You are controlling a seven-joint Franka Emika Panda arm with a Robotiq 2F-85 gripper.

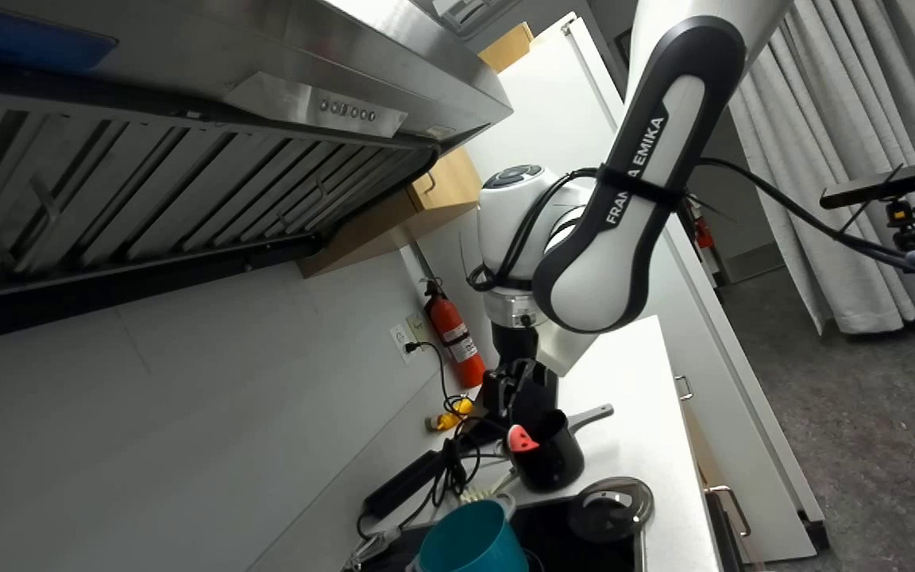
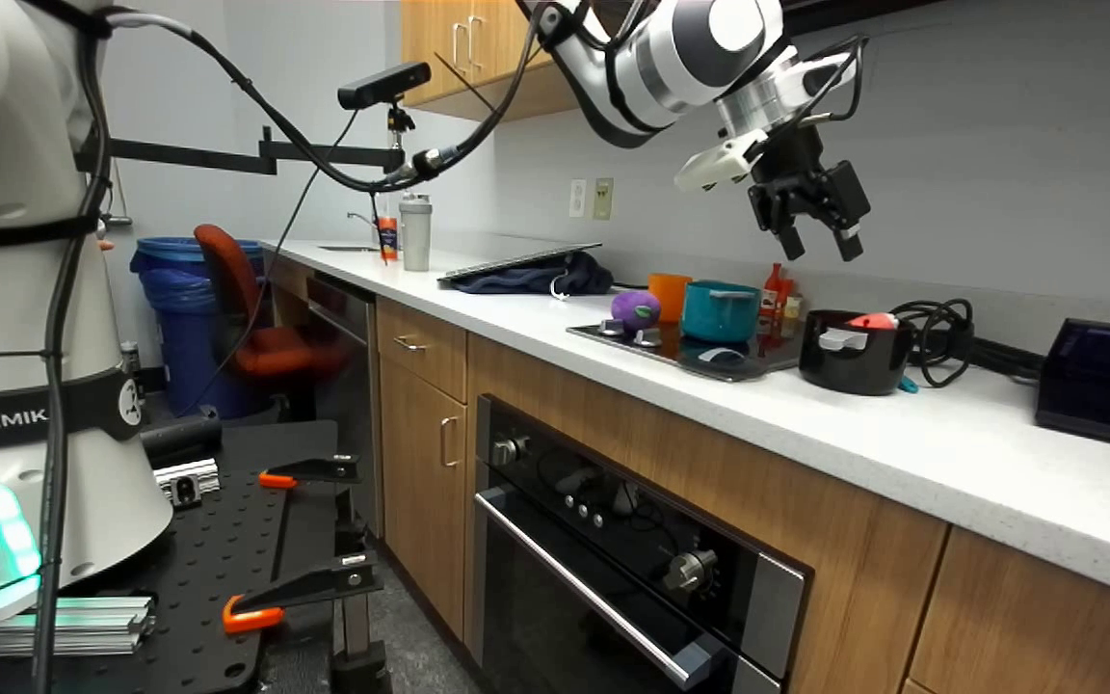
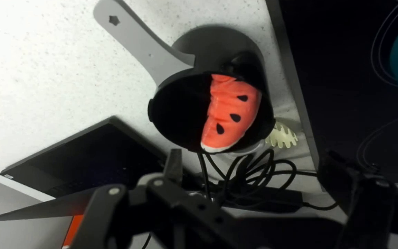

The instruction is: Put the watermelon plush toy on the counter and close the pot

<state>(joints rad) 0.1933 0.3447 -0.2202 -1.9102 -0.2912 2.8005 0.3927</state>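
Tool (image 2: pixel 821 249) spread wide up high, pot (image 3: pixel 216 45) holding the watermelon plush toy (image 3: pixel 230 105)

The biggest thing before me is the long white tabletop (image 2: pixel 969 429). My arm (image 2: pixel 647 87) reaches across above it and bends down toward the surface. Set into that tabletop is the black cooktop (image 3: pixel 330 86), and further along, with the pot between the two, I see a dark device (image 2: pixel 1104 386).

My tool is released: in an exterior view its fingers stand well apart, higher than the pot, and from the wrist view I see a wide gap between them. The pot itself stands upright on the tabletop, just beside the cooktop, its mouth uncovered and its grey handle pointing away from the cooktop. A teal container (image 2: pixel 721 313) rests on the cooktop.

Smaller, a round lid (image 1: pixel 624 516) lies at the cooktop's edge, near the pot. The watermelon plush toy is inside the pot, along one side of it; from the wrist view I make out its red face, dark seeds and pale rind, and in both exterior views a bit of red shows at the rim. Smallest, the toothed head of a pale utensil (image 3: pixel 282 135) shows just beside the pot
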